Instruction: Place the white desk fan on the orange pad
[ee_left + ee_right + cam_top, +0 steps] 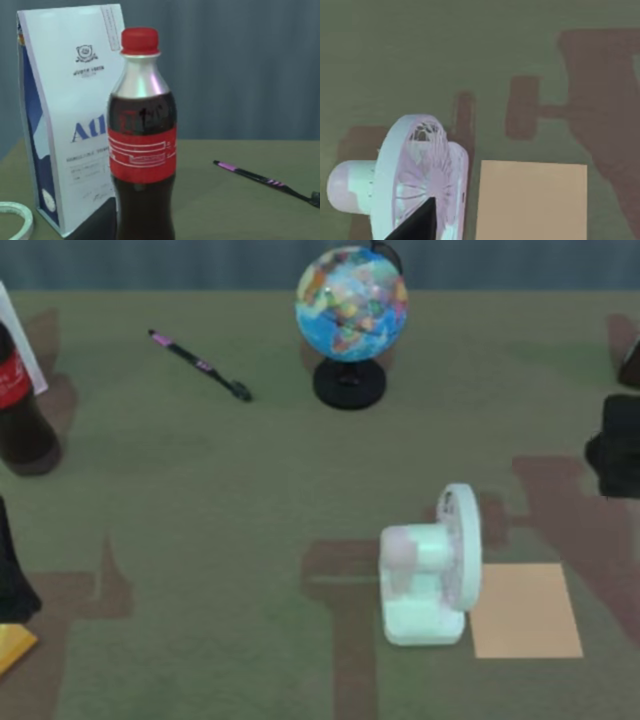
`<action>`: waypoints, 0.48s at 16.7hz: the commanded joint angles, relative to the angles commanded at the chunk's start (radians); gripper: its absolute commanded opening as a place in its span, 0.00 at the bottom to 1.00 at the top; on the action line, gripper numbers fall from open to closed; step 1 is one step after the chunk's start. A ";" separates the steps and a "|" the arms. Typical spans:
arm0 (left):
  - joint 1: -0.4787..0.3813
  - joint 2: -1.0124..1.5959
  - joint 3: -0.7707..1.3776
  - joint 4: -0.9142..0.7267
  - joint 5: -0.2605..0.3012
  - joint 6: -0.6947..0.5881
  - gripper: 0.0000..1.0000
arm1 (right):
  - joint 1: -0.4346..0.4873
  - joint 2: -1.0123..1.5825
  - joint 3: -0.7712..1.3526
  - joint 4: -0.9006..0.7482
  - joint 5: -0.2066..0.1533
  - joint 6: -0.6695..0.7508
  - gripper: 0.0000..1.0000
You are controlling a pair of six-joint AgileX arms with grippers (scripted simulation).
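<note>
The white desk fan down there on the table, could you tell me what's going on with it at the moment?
Nothing holds the white desk fan yet. It stands on the table just left of the orange pad, not on it. The right arm sits at the table's right edge, its wrist camera looking down on fan and pad. The left arm is parked at the left edge near a cola bottle. A globe and toothbrush lie farther back.

Fan [432, 575] just left of pad [526, 610]
</note>
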 joint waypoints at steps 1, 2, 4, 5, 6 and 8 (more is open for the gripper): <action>0.000 0.000 0.000 0.000 0.000 0.000 1.00 | 0.031 0.101 0.090 -0.067 0.000 0.032 1.00; 0.000 0.000 0.000 0.000 0.000 0.000 1.00 | 0.062 0.200 0.179 -0.133 0.000 0.063 1.00; 0.000 0.000 0.000 0.000 0.000 0.000 1.00 | 0.119 0.386 0.345 -0.258 -0.001 0.121 1.00; 0.000 0.000 0.000 0.000 0.000 0.000 1.00 | 0.145 0.470 0.421 -0.316 -0.001 0.147 1.00; 0.000 0.000 0.000 0.000 0.000 0.000 1.00 | 0.170 0.549 0.490 -0.369 0.000 0.171 1.00; 0.000 0.000 0.000 0.000 0.000 0.000 1.00 | 0.212 0.685 0.609 -0.463 0.000 0.213 1.00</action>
